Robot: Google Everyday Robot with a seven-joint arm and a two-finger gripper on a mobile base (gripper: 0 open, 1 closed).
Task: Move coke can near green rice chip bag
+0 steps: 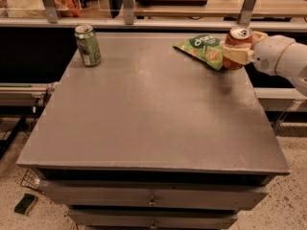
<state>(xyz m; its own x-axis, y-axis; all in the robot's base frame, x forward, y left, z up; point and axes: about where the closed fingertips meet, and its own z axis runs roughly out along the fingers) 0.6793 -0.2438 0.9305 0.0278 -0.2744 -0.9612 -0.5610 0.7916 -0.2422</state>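
Note:
The coke can [238, 42], red with a silver top, stands upright at the back right of the grey table [148, 114]. My gripper [236, 52] comes in from the right and is opening around the can, its cream fingers [232, 54] wrapped across the can's front. The can's base is at or just above the tabletop; I cannot tell if it touches. The green rice chip bag [204, 49] lies flat right next to the can, on its left, its right edge meeting the can.
A green-and-white can [88, 45] stands at the back left of the table. A shelf with metal posts [125, 4] runs behind the table. Drawers [152, 200] are below the front edge. A sponge [25, 203] lies on the floor at left.

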